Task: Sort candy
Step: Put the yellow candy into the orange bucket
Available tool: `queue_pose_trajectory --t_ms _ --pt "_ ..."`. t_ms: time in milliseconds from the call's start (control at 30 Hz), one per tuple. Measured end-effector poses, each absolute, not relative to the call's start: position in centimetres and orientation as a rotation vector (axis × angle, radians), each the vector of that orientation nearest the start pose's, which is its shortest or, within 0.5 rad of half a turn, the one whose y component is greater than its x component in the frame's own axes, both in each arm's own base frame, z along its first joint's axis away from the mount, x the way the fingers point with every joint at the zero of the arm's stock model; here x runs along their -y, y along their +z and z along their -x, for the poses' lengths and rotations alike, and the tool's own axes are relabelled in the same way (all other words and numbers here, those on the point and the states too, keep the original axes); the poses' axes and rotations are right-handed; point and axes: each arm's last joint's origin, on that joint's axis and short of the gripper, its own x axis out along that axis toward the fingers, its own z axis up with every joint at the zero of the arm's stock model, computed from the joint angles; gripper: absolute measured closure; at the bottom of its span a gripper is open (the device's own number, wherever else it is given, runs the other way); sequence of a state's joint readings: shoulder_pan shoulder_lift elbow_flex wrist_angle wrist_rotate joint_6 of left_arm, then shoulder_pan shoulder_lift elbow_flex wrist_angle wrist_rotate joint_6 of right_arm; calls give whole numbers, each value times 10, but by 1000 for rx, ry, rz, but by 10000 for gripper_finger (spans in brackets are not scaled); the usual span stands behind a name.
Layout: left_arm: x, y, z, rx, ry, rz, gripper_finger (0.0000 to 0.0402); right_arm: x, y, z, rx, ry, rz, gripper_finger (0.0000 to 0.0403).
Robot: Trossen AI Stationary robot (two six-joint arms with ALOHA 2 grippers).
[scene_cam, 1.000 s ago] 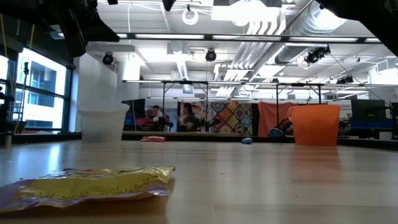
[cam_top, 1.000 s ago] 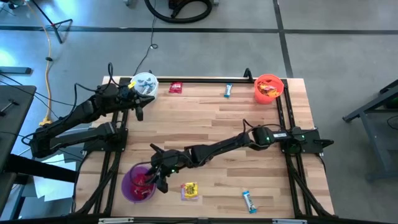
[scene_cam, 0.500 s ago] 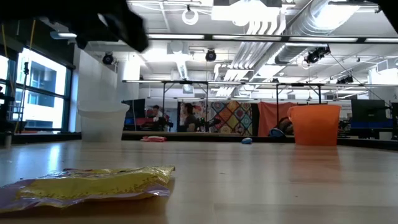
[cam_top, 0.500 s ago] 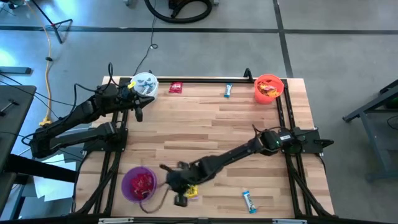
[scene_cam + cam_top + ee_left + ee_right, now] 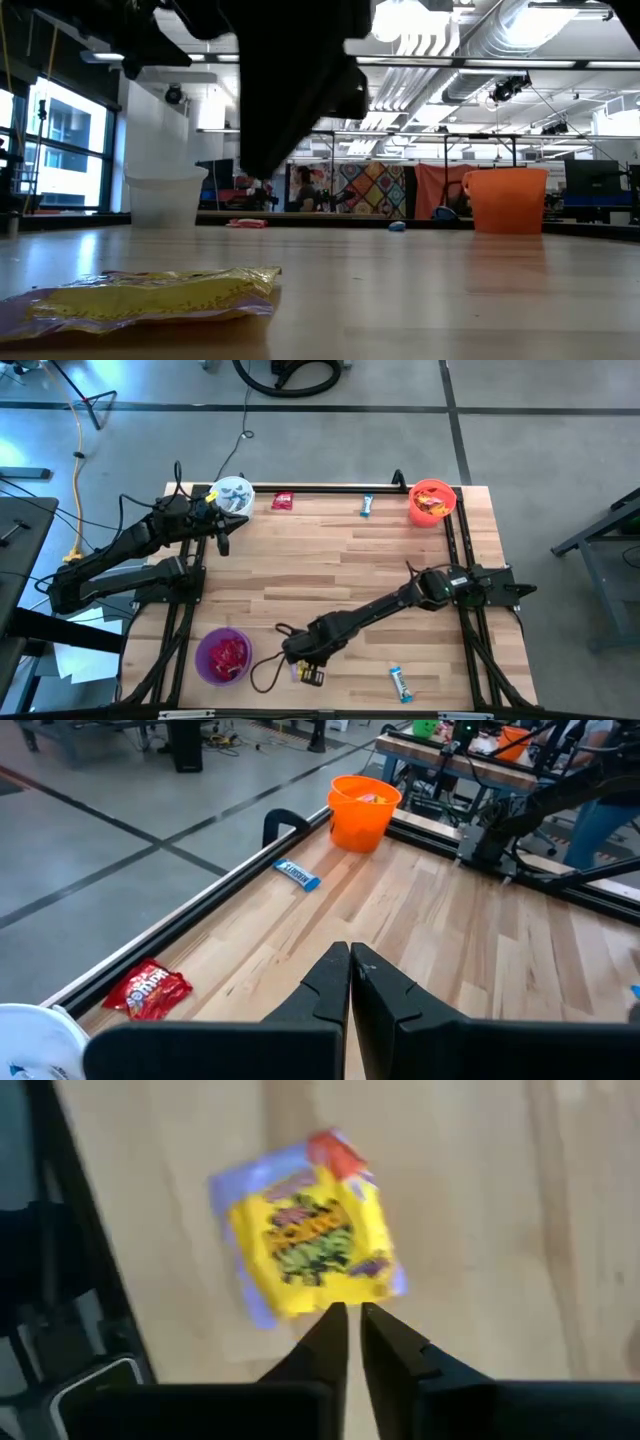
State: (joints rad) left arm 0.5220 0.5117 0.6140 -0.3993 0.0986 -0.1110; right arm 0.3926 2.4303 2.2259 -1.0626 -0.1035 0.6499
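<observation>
Two grippers show. The right gripper (image 5: 347, 1320) hangs over the yellow candy packet (image 5: 305, 1230) near the table's (image 5: 350, 560) front edge, fingers nearly together and holding nothing. Beside it stands the purple bucket (image 5: 223, 656) with red candy. The left gripper (image 5: 350, 965), clenched empty, waits by the white bucket (image 5: 233, 493).

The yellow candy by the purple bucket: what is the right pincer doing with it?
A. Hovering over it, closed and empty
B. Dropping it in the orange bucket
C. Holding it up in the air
A: the right pincer has its fingers together just above the yellow candy, which lies flat on the table.
</observation>
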Motion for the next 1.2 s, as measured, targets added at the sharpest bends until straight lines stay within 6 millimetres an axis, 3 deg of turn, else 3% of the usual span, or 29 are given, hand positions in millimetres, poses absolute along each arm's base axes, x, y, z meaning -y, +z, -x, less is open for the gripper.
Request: queue_pose_trajectory --t_ms 300,500,667,933,1067,1200 --pt "-57 289 -105 -260 437 209 401 -180 148 -464 -1420 16 -531 253" --pt "-57 289 -105 -260 437 209 401 -182 137 -463 -1377 6 -592 224" --pt "-57 289 -105 -260 438 209 401 -183 133 -465 -1348 -12 -599 253" --pt "-57 289 -105 -263 436 193 401 -181 131 -467 -1324 -1 -554 392" --pt "-57 289 -105 -264 435 191 401 -176 136 -468 -1311 3 -534 394" --pt "-57 289 -105 -264 426 193 401 -161 155 -470 -1277 -43 -484 400"
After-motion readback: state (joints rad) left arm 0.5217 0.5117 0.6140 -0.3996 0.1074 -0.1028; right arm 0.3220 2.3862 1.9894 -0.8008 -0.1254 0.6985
